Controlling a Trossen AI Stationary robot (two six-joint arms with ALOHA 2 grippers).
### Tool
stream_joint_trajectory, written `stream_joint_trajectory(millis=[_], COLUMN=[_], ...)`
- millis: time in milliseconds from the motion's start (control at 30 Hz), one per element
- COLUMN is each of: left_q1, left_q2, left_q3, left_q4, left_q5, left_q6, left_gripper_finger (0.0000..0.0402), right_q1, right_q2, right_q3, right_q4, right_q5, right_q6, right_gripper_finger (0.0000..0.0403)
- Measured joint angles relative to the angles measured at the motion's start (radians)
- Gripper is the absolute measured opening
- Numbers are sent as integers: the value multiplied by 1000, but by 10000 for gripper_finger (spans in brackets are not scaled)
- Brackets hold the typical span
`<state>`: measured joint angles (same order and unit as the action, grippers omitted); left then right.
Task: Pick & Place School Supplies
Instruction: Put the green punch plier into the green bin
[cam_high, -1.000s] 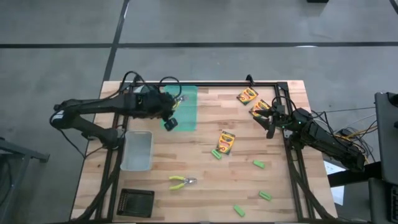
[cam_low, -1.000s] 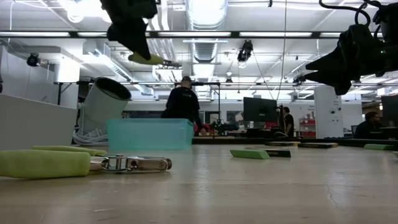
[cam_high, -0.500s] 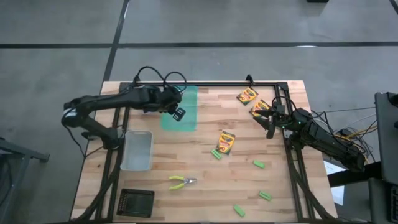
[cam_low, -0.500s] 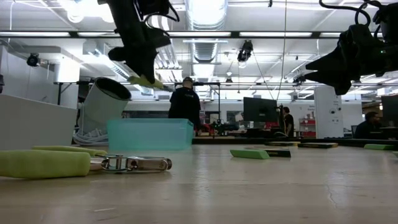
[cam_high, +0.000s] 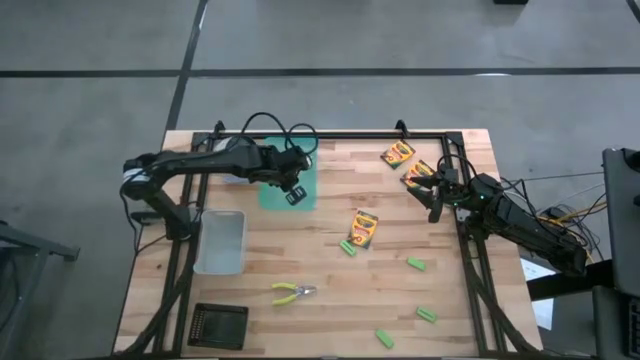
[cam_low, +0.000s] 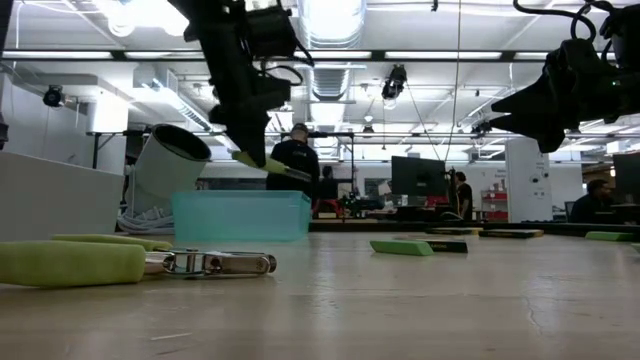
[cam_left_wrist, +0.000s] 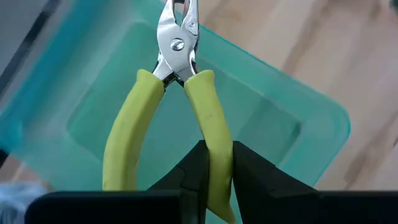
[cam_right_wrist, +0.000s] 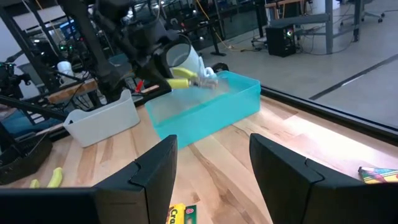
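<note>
Yellow-green-handled pliers (cam_left_wrist: 180, 93) hang nose-down (steel jaws shut) over tray (cam_left_wrist: 292, 134).

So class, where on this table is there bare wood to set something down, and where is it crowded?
Bare wood lies between the clear plastic bin and the middle yellow-orange crayon box, and behind that box. It is crowded at the far right, where two crayon boxes sit by the right pincer, and near right, among the green blocks.
</note>
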<state>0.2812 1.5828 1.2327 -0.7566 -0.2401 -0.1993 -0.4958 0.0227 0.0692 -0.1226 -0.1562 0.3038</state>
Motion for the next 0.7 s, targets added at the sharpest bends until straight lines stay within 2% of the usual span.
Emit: stream_joint_trajectory(millis=[167, 367, 700], left_q1=[14, 41, 76], left_q2=[30, 63, 54], left_q3=[0, 0, -1], left_q4=[6, 8, -79], left_q5=[58, 82, 114], left_q6=[154, 226, 341], left_gripper_finger=[58, 62, 68], right_q1=[0, 0, 0], right_q2=[0, 0, 0], right_q3=[0, 0, 0], right_q4=[0, 0, 0], right_q5=[0, 0, 0], right_q6=[0, 0, 0], right_gripper_finger=[196, 196, 196])
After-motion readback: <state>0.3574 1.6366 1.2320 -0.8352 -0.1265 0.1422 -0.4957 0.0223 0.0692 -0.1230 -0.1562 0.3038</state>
